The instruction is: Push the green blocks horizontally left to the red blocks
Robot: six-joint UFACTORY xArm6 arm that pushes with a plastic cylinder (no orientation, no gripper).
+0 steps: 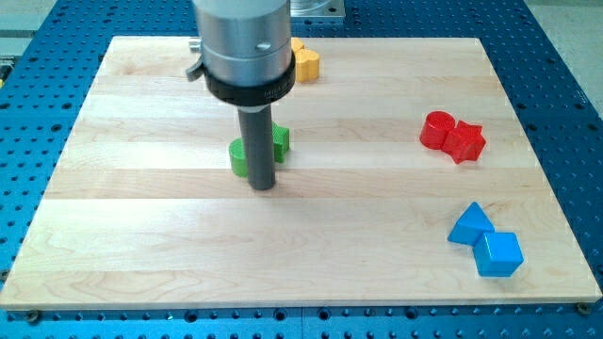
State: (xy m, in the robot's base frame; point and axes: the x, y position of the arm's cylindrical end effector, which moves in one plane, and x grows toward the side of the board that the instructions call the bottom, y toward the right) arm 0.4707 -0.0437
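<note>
Green blocks (256,151) sit directly behind my tip (263,186), touching.

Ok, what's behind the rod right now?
Two green blocks sit behind the rod, one showing on each side. Their middles, and whether they touch, are covered. My tip rests just below them.

The surface (377,254) is a pale wooden board of lengthwise planks, evenly lit, with small screws at its near corners. Around the board on all sides lies a blue metal base plate (565,56) dotted with a regular grid of small holes, widest toward the view's left and right of the board. Beyond the board's far edge, at the view's top, a pale grey metal part (316,8) sits just above the board.
</note>
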